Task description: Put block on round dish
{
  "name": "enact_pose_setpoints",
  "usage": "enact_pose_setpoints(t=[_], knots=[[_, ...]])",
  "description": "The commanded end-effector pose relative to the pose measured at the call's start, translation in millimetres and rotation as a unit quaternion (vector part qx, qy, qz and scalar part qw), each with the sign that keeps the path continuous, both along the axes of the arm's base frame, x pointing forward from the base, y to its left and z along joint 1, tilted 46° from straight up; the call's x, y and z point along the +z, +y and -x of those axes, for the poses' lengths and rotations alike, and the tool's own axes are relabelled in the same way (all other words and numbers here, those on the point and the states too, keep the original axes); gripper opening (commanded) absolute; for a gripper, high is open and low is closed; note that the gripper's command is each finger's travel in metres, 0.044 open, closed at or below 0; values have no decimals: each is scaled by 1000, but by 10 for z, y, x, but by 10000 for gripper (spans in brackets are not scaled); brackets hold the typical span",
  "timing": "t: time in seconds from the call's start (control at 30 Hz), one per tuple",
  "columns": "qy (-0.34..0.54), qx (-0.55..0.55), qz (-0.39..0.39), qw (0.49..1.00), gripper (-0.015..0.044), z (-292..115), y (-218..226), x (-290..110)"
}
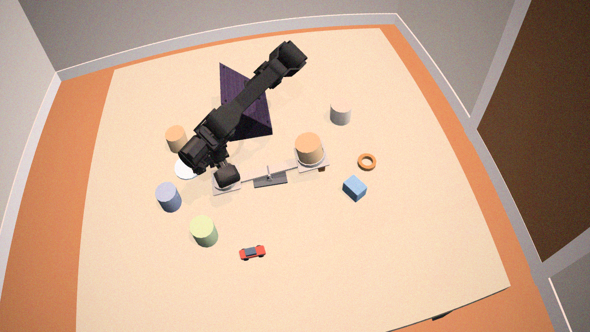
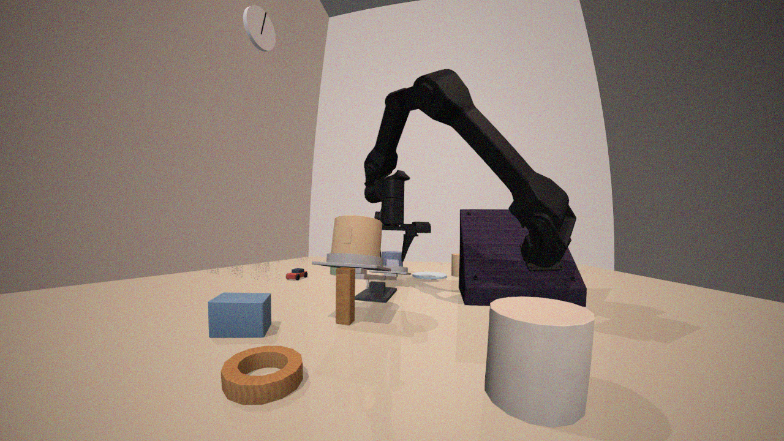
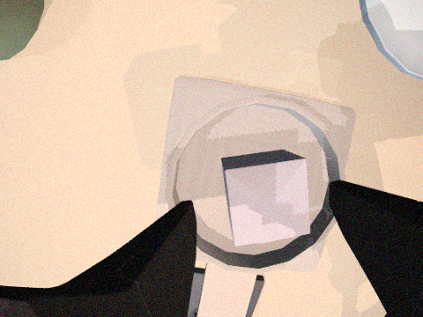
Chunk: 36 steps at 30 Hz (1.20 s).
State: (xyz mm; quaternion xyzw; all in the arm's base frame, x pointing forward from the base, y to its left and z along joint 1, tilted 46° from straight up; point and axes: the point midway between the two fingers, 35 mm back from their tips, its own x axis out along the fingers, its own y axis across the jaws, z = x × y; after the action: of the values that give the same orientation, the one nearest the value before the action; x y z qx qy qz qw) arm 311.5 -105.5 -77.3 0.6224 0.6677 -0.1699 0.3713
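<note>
A pale block lies uncovered inside the ringed left pan of the balance. My gripper is open, pointing down over this pan, its fingertips on either side of the block in the wrist view; the block is hidden in the top view. One tan cup stands on the right pan, which is higher. A matching tan cup stands on the table behind the round dish. The dish shows nothing on it; the arm partly covers it in the top view.
A blue-violet cylinder and a green cylinder stand near the left pan. A red car is in front. A blue block, an orange ring and a grey cylinder lie right. A wooden post stands below the right pan.
</note>
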Motion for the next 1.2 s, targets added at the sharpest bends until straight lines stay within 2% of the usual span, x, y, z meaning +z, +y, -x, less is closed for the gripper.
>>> enact_pose_setpoints(t=[0.0, 0.23, 0.37, 0.6, 0.73, 1.17], knots=[[4, -1, -3, 1000, 260, 10, 72, -58], [4, -1, -4, 1000, 260, 9, 136, -117], [4, -1, -4, 1000, 155, 9, 136, -117], [4, -1, -4, 1000, 108, 9, 136, -117], [2, 1, -4, 1000, 3, 4, 110, -92], [4, 0, -2, 1000, 0, 18, -395, 383]])
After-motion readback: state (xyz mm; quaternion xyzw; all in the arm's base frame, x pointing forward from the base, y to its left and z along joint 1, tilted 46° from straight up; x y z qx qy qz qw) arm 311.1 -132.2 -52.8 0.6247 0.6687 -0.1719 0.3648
